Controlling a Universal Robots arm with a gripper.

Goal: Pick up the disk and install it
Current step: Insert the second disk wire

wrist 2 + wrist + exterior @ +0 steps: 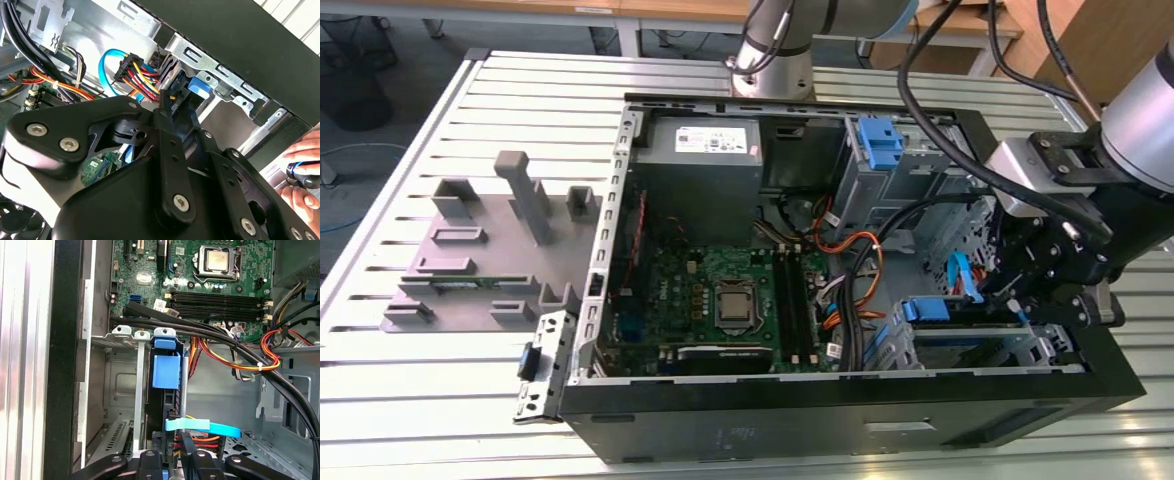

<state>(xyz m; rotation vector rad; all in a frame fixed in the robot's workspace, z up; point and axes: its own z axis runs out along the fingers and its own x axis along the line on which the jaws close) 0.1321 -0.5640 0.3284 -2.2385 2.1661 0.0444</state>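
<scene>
Honestly, I cannot tell how my claw [175,460] stands, but the disk [166,372] sits edge-up in the case's drive cage just ahead of it, and I judge it rigid, fairly heavy and shock-shy, best gripped across its blue carrier edges.

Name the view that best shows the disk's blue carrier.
The first wrist view: the disk stands edge-on in its bay, its blue front tab unobstructed. The exterior view catches its blue end beside the gripper; the second wrist view glimpses blue beyond the linkage.
</scene>
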